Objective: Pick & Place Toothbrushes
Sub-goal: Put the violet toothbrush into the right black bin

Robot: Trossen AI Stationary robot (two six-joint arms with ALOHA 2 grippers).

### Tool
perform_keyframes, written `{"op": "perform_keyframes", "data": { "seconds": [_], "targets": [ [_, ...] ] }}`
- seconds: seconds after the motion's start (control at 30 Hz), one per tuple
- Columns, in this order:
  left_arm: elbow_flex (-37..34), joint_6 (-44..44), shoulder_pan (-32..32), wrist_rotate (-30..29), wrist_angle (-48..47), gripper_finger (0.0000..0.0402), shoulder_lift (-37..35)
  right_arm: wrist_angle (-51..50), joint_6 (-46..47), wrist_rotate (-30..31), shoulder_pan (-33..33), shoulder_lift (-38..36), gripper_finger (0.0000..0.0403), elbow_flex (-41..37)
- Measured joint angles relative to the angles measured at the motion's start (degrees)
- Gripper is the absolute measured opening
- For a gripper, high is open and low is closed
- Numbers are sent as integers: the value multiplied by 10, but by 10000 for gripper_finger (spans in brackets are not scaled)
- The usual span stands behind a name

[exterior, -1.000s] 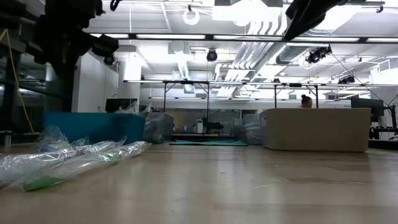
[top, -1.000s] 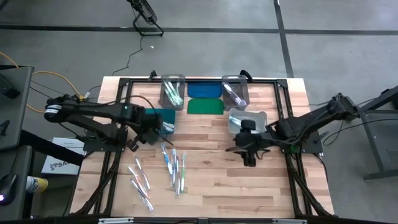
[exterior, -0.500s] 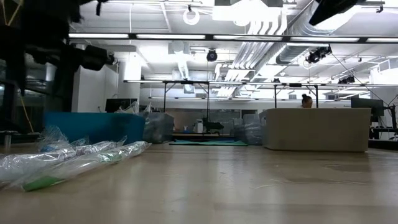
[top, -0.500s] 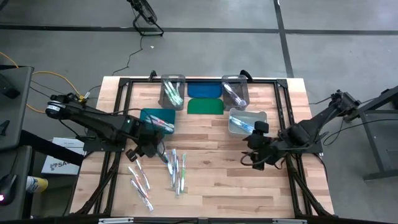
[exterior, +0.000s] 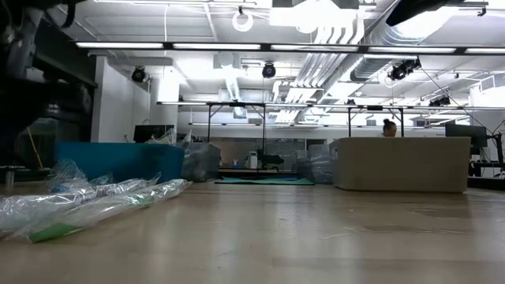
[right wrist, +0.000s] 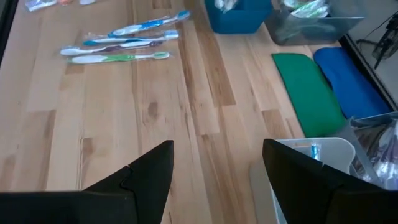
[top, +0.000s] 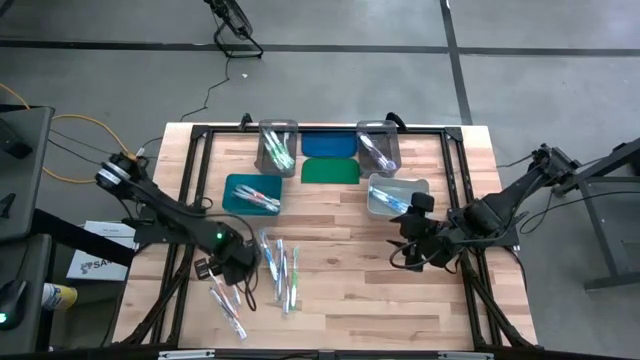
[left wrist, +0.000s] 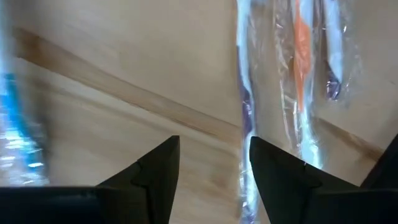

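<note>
Several wrapped toothbrushes (top: 282,268) lie loose on the wooden table, near its front; in the low view they show at the left (exterior: 95,201). My left gripper (top: 236,270) hangs open, pointing down, just over the left ones. In the left wrist view (left wrist: 214,180) a purple-tipped toothbrush (left wrist: 245,124) runs past one finger and an orange one (left wrist: 301,43) lies beyond. My right gripper (right wrist: 217,180) is open over bare wood right of centre (top: 410,255). More toothbrushes lie in the teal bin (top: 252,193).
Two clear bins (top: 278,147) (top: 379,147) with toothbrushes stand at the back, with a blue lid (top: 329,145) and a green lid (top: 330,171) between them. A pale bin (top: 397,195) sits just beyond my right gripper. A black frame (top: 190,150) rims the table.
My left gripper has left the teal bin, swung toward the table's near edge and come down over the loose toothbrushes. My right gripper has drawn back a little toward the table's right edge, then held still.
</note>
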Motion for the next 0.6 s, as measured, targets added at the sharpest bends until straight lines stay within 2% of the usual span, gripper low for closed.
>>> {"op": "perform_keyframes", "data": {
  "seconds": [0.3, 0.47, 0.6],
  "targets": [
    [0, -73, -42, 0, -4, 190, 53, 0, -1, 2, 0, 0, 240, 0],
    [-10, -85, -57, -28, -2, 189, 56, 0, -1, 2, 0, 0, 240, 0],
    [-29, -95, -57, -25, 12, 166, 53, 0, 0, 2, 0, 0, 240, 0]
  ]
}}
